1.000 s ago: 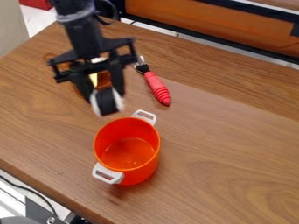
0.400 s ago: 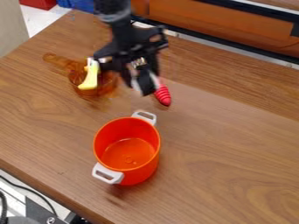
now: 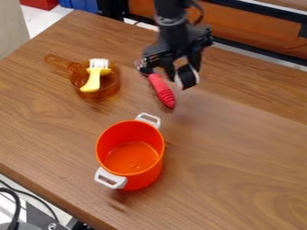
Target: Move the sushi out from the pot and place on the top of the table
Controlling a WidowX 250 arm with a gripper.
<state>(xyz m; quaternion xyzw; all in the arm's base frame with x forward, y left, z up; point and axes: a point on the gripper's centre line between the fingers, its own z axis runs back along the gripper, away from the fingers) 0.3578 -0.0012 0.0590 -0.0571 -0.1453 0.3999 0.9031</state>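
Camera view, end effector (image 3: 184, 72) w/ sushi (image 3: 187, 79), moved R past fork (image 3: 162, 91)

Soft, fairly bright light spreads evenly over the worktop (image 3: 240, 157), with a faint pale sheen on its grain. A dim, reddish shadow lies below the pot (image 3: 150, 170); the pot's inner base glows brighter than its walls. The arm (image 3: 173, 33) looks slightly blurred.

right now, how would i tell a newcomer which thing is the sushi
On the wood-grain table, look past the orange pot to the red-handled fork. Right of it in view, the black end effector grips the sushi. It is the short black-and-white roll, the only thing held.
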